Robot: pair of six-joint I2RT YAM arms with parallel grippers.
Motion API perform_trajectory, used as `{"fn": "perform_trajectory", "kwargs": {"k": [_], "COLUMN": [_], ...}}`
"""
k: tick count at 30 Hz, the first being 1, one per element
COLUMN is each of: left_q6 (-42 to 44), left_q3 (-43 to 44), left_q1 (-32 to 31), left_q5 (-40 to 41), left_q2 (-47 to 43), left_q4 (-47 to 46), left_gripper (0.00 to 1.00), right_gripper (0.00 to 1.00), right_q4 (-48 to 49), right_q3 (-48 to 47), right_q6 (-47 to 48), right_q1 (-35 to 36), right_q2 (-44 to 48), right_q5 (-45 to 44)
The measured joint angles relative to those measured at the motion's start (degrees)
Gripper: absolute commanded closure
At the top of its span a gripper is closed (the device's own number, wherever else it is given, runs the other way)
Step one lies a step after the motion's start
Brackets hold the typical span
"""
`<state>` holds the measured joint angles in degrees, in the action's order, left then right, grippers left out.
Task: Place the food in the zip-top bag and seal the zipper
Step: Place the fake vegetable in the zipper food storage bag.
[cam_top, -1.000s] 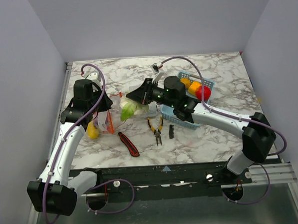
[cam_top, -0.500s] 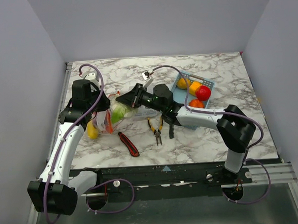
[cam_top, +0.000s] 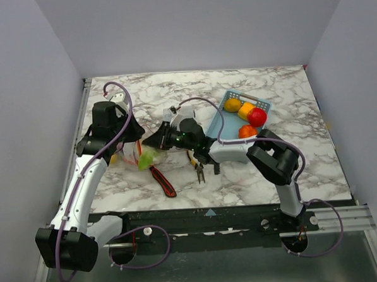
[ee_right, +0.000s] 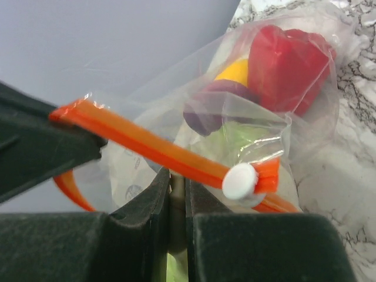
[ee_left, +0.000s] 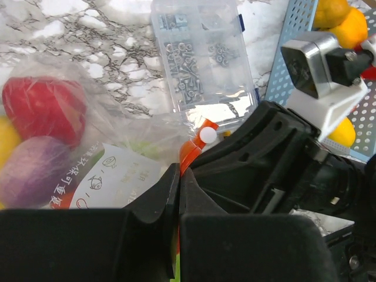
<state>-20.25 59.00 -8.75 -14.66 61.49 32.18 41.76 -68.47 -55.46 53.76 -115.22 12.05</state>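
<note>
Pinching L hand (ee_left: pixel 179 176): jaws fully shut on mouth edge of zip-top bag (ee_left: pixel 117 126); orange strip runs down into the finger gap.
R hand (ee_right: pixel 177 185): almost closed, thin pale-green bit clamped btwn fingers. Looks like the green piece (cam_top: pixel 145 159), right at bag mouth.
Bag spot: left-centre of bench (cam_top: pixel 291 167), btwn the two hands, knife (cam_top: pixel 163 181) near its front side.
Bag look: floppy clear plastic, crinkled + glossy, white printed label (ee_left: pixel 120 176) showing thru the wall.
Zipper (ee_right: pixel 147 144): bright red-orange strip, one lip pulled straight btwn the hands, second lip curving away below it, so mouth is open.
Slider (ee_right: pixel 241 181): small white knob at the strip's end nearest R hand.
Inside bag: red piece (ee_right: pixel 291 64), purple piece (ee_right: pixel 202 111), yellow piece (ee_right: pixel 235 71), all bunched at the far end; green blur behind the plastic nearer the mouth.
Loose food (cam_top: pixel 246 111): orange, yellow, red pcs in light blue basket (cam_top: pixel 260 103), well apart from bag.
Other bits: clear parts box (ee_left: pixel 202 59) just beyond bag; pliers (cam_top: pixel 199 169) under R arm.
</note>
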Motion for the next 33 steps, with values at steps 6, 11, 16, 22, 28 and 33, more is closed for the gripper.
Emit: {"fn": "perform_trajectory", "kwargs": {"k": [6,11,16,22,28,33], "left_q6": [-0.2,-0.1,-0.7,-2.1,-3.0,-3.4], "left_q3": [-0.3,-0.3,-0.4,-0.4,-0.4,-0.4], "left_q1": [0.0,0.2,0.9,0.9,1.2,1.3], "left_q5": [-1.8,-1.1,0.3,-0.4,-2.5,-4.8], "left_q2": [0.0,0.0,0.1,0.8,1.6,3.0], "left_q4": [-0.3,-1.9,-2.7,-2.2,-2.3,-2.5], "left_gripper": [1.00,1.00,1.00,1.00,1.00,1.00], "right_gripper": [0.78,0.32,0.20,0.15,0.12,0.12], "right_q4": [-7.3,-21.9,-30.4,-37.6,-44.7,-46.7], "right_q3": [-9.8,-22.9,-25.0,-23.2,-21.0,-20.4], "right_q6": [0.9,0.4,-0.5,0.3,3.1,5.7], "right_q1": [0.2,0.2,0.2,0.2,0.2,0.1], "right_q2": [-4.8,-9.0,-8.8,-5.0,0.2,1.6], "right_q5": [-1.1,-3.8,-5.5,-8.2,-12.0,-13.4]}}
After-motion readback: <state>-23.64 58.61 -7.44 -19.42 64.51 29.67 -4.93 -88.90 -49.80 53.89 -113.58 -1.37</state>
